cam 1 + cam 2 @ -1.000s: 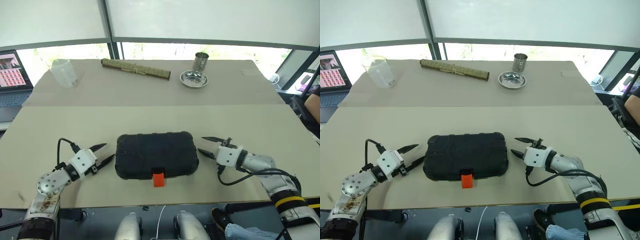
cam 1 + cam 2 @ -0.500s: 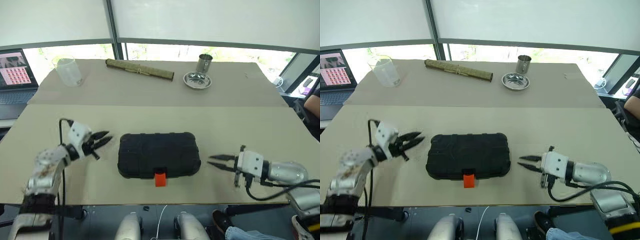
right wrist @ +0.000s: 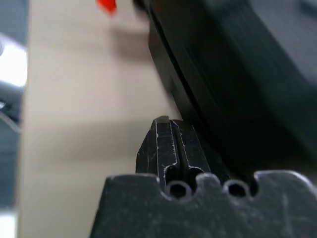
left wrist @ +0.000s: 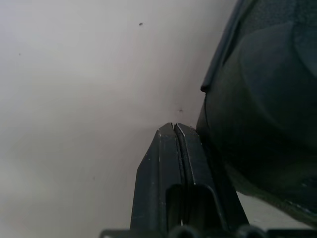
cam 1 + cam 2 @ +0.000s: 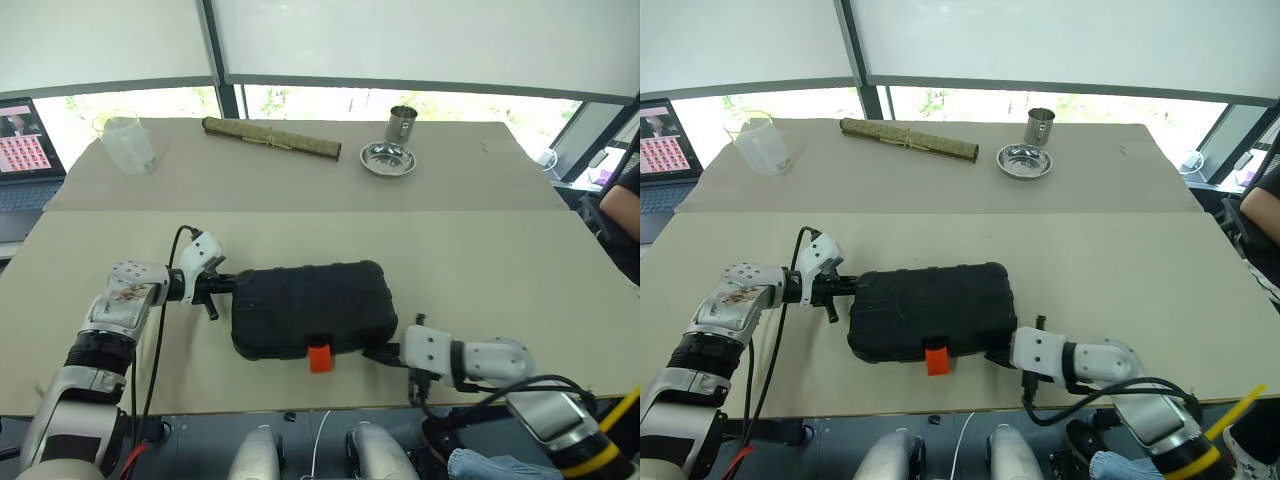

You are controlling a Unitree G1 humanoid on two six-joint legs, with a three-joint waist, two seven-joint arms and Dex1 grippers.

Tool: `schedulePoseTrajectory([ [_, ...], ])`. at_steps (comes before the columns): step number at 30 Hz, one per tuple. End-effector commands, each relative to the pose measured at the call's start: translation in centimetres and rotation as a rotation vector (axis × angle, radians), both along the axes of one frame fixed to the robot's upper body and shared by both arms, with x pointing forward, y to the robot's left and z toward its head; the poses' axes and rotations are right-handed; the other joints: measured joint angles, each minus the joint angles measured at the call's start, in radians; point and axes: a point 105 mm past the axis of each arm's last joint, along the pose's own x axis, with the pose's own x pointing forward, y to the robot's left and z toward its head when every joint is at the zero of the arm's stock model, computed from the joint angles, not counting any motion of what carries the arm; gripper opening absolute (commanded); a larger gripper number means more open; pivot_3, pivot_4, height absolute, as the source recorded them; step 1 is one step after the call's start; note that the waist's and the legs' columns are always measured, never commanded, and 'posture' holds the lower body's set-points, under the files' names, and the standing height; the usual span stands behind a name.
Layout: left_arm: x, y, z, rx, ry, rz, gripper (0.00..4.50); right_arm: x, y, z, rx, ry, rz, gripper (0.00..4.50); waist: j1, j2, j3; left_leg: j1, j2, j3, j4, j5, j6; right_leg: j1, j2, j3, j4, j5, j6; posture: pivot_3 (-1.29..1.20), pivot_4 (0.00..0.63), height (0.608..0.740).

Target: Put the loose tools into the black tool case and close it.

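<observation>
The black tool case (image 5: 311, 308) lies shut between both grippers. Left gripper (image 5: 222, 284) and right gripper (image 5: 378, 353), spread a second ago, are now pressed together against its ends, probably repositioning the case.

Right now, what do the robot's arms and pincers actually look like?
Each arm is silver-grey metal ending in a white wrist block with a looping black cable. The left gripper and right gripper each have two slim black tapering fingers. The right arm carries a yellow band near its base.
</observation>
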Motion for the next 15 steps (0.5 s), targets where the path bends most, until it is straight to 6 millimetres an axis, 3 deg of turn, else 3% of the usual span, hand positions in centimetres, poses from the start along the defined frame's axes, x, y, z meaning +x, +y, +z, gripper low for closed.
schedulePoseTrajectory([
  [1, -1.9, 0.5, 0.8, -0.05, -0.007, -0.003, 0.09, 3.6, -0.3, 2.5, 0.07, -0.113, -0.123, 0.0, -0.008, 0.0, 0.0, -0.003, 0.0, 0.0, 0.001, 0.0, 0.0, -0.003, 0.0, 0.0, 0.001, 0.0, 0.0, 0.0, 0.15, 0.74],
  [6, -4.3, 0.9, 1.3, -0.138, -0.031, 0.058, 0.09, 5.5, -0.6, 2.8, 0.08, -0.147, -0.15, 0.0, -0.012, 0.0, 0.0, -0.01, 0.001, 0.0, 0.003, 0.0, 0.0, -0.013, -0.001, 0.001, 0.007, 0.001, -0.001, 0.0, 0.15, 0.74],
  [10, -5.8, 0.1, 3.6, -0.307, -0.046, 0.08, 0.09, 6.5, -1.4, 3.2, 0.115, -0.163, -0.18, 0.0, 0.0, 0.0, 0.001, -0.01, 0.001, 0.0, 0.004, 0.0, 0.0, -0.013, -0.001, 0.0, 0.008, 0.001, -0.001, 0.0, 0.15, 0.74],
  [15, -6.4, 0.2, 5.6, -0.343, -0.087, 0.057, 0.09, 5.3, -3.0, 3.1, 0.113, -0.122, -0.161, 0.0, 0.009, 0.0, 0.002, -0.009, 0.0, 0.0, 0.005, 0.0, 0.0, -0.012, -0.002, 0.0, 0.008, 0.0, -0.001, 0.0, 0.15, 0.74],
])
